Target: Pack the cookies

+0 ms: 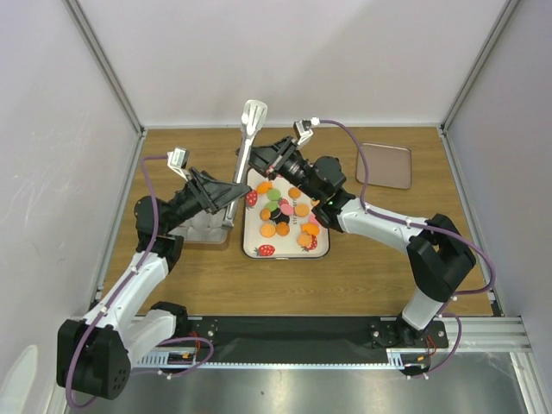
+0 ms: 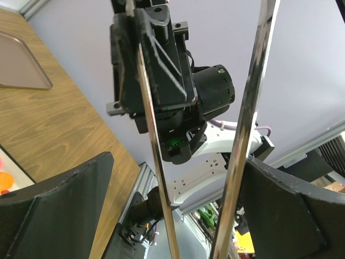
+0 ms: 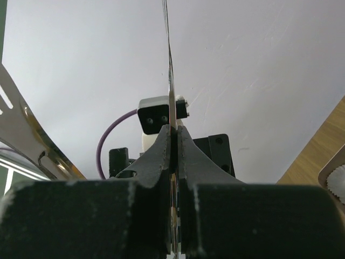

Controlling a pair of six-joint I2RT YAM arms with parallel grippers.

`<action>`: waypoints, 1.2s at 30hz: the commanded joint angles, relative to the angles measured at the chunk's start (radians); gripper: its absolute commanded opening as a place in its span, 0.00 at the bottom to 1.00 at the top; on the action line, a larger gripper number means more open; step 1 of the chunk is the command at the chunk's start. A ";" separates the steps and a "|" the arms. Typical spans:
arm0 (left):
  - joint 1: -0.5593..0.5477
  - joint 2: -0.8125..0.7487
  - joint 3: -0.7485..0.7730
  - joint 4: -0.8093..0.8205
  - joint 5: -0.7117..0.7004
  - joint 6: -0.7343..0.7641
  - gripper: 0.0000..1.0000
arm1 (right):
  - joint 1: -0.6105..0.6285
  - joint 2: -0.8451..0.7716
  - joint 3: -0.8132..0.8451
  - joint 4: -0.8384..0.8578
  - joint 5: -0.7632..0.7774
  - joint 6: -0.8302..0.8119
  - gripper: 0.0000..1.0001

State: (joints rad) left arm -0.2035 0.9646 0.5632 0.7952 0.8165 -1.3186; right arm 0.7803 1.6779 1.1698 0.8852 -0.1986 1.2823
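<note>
The cookies [image 1: 285,211] lie flat on the white tray [image 1: 287,248] at mid-table, their cluster stretched from the tray's near edge toward its far edge. The right gripper [image 1: 255,158] is pressed together on the tongs [image 1: 253,116]. The left gripper [image 1: 231,194] is spread around their arms, seemingly without touching.

Even, bright overhead light left only soft shadows on the worktop [image 1: 362,276]. Glare streaked the tongs [image 2: 245,135] in the left wrist view. The right end effector [image 3: 173,162], at 12 o'clock, looked blurred and grainy.
</note>
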 commanded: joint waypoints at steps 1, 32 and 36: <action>-0.013 0.008 0.044 0.053 0.007 0.007 1.00 | 0.028 0.019 0.068 0.029 -0.001 -0.021 0.00; -0.014 -0.041 0.044 -0.045 0.015 0.053 0.77 | 0.048 0.000 0.048 0.021 0.028 -0.103 0.00; -0.016 -0.041 0.041 -0.045 0.016 0.053 0.80 | 0.039 0.003 0.037 0.052 0.033 -0.086 0.00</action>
State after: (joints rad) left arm -0.2123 0.9405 0.5671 0.7357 0.8192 -1.2991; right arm 0.8257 1.7096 1.1931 0.8440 -0.1875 1.1965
